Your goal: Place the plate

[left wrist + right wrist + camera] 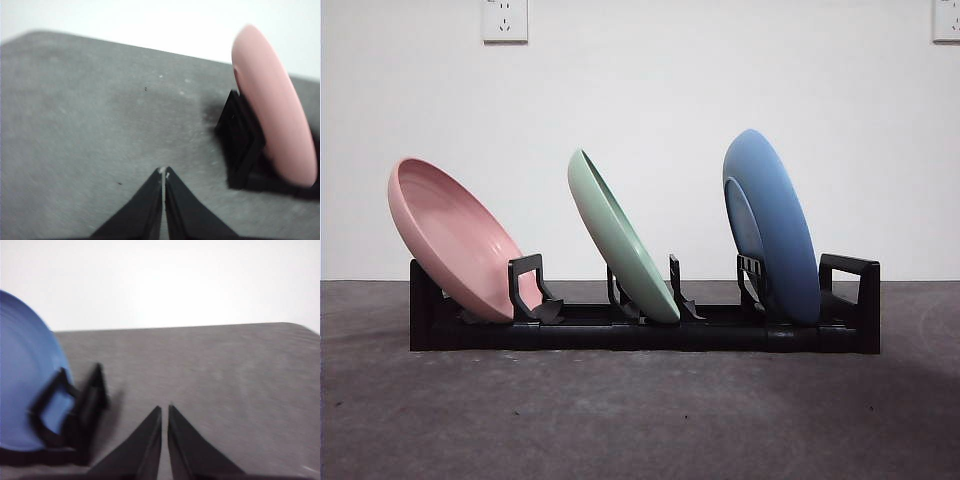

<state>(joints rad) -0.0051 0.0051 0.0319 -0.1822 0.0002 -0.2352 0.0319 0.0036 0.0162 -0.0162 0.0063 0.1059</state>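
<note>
We see both wrist views blurred, the blue plate (25, 380) cut off at the right wrist picture's edge, the pink plate (272, 105) hiding much of the black rack (242, 142), and a wall socket (946, 20) clipped at the frame's side.

Left claw (163, 172) and right claw (164, 409) both closed, holding nothing.

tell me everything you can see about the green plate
The green plate is a pale mint, smooth, matte dish, plastic by its look, seen nearly edge-on. It stands in the middle slot of the black rack, leaning with its top toward the pink plate, its lower edge resting between the rack's prongs. It touches only the rack; neither gripper is near it. Neither wrist view shows it.
</note>
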